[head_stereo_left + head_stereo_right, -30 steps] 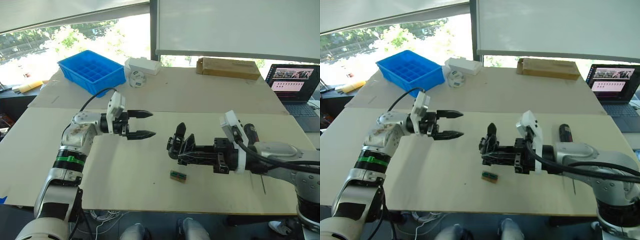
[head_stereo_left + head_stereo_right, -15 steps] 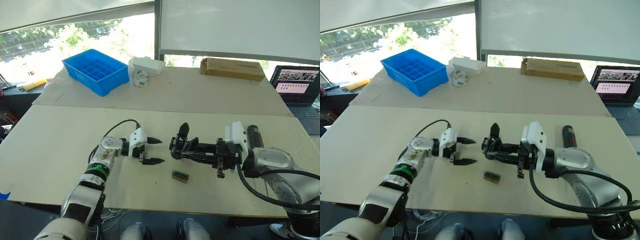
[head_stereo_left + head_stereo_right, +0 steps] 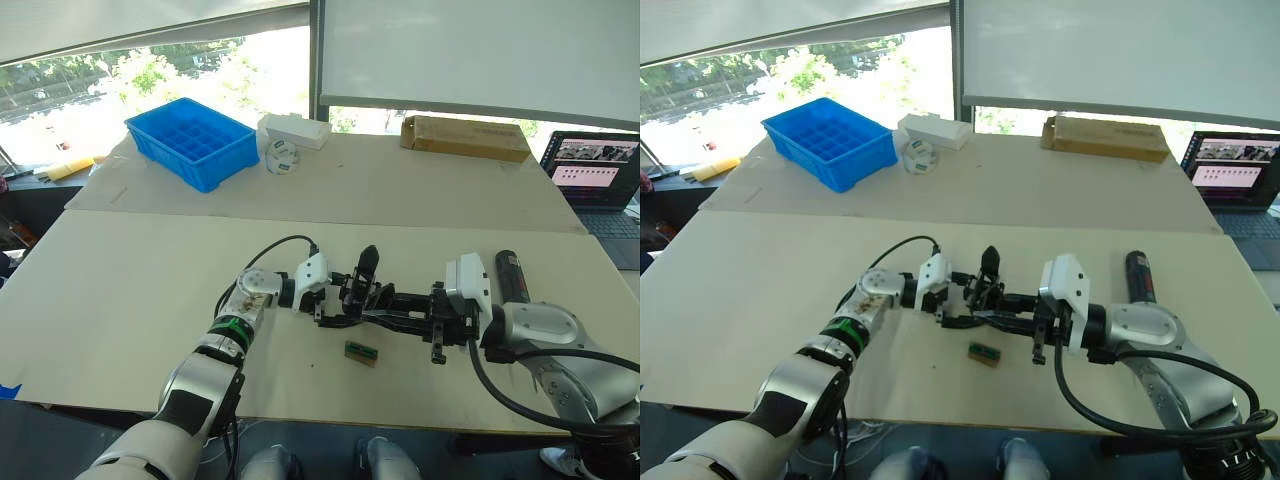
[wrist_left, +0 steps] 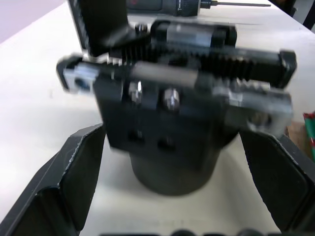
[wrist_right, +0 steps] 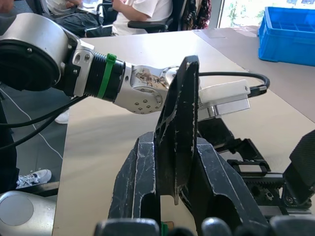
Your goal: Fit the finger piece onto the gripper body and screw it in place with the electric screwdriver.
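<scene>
The gripper body stands on the table, a black round-based part with toothed racks across its top. My left gripper is open, with one finger on each side of the body's base and a small gap on both sides. My right gripper reaches in from the right and is shut on the finger piece, a black pointed wedge held upright just beside the body. The electric screwdriver lies on the table behind my right arm.
A small green-and-tan block lies just in front of the grippers. Along the far edge of the table are a blue compartment bin, a white box, a tape roll and a cardboard box. A laptop sits far right.
My left arm has come down and to the right, from above the table to the gripper body, and its open fingers now flank it. The right gripper has kept its hold and hardly moved.
</scene>
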Controlling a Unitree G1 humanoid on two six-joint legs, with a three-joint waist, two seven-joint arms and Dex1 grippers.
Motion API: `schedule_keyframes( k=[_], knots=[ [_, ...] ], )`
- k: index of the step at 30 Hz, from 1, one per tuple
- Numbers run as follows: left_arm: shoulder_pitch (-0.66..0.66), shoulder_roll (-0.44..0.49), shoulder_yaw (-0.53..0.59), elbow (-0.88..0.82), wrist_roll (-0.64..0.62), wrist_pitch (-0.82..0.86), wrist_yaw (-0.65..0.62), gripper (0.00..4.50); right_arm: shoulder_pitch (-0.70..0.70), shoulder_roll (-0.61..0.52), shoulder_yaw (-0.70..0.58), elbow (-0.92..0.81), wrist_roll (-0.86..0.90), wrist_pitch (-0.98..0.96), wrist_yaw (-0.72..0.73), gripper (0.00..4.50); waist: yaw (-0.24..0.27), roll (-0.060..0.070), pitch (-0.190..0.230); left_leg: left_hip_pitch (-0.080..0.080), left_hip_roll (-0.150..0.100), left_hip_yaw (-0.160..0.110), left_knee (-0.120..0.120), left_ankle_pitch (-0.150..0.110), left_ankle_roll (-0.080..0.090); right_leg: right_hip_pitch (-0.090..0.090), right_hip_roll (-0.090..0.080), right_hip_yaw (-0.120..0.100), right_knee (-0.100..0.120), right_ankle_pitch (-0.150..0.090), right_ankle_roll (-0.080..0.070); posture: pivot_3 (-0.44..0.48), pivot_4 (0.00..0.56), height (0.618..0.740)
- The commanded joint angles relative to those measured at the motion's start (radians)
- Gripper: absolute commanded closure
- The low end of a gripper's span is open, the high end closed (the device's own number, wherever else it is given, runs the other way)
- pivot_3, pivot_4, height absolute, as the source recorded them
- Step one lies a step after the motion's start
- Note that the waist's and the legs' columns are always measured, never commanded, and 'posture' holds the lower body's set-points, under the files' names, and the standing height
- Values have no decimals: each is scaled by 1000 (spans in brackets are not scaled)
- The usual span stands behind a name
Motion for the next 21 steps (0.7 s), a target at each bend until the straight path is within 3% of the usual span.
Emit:
schedule_keyframes(
  k=[1, 3, 6, 9, 10, 21],
  knots=[
    [-22, -3, -10, 14, 34, -42, 7, 0, 13, 0, -22, -45, 3, -20, -8, 4120, 0, 0, 0, 0, 0, 0, 0, 0, 0, 0, 0, 0, 0, 0, 0, 0, 150, 740],
    [-23, -4, -7, 22, 41, -40, 10, 0, 22, 0, -24, -50, 3, -22, -11, 4120, 0, 0, 0, 0, 0, 0, 0, 0, 0, 0, 0, 0, 0, 0, 0, 0, 150, 740],
    [-24, -6, 3, 29, 41, -35, 3, 694, 39, -1, -26, -56, 0, -27, -12, 4120, -1, 0, 0, 0, 0, 0, 0, 0, 0, 0, 0, 0, 0, 0, 0, 0, 150, 740],
    [-24, -6, 6, 33, 42, -31, 3, 2032, 52, -3, -29, -57, -6, -33, -11, 4120, -1, 0, 0, 0, 0, 0, 0, 0, 0, 0, 0, 0, 0, 0, 0, 0, 150, 740],
    [-24, -5, 7, 34, 43, -31, 3, 2201, 54, -3, -29, -56, -8, -35, -11, 4120, -1, 0, 0, 0, 0, 0, 0, 0, 0, 0, 0, 0, 0, 0, 0, 0, 150, 740],
    [4, -3, -5, 6, 61, -47, 3, 2200, -54, 51, 31, 55, -88, -75, -13, 4120, -2, 0, 0, 0, 0, 0, 1, 0, 1, 0, 0, 0, 0, 0, 0, 0, 150, 740]
  ],
)
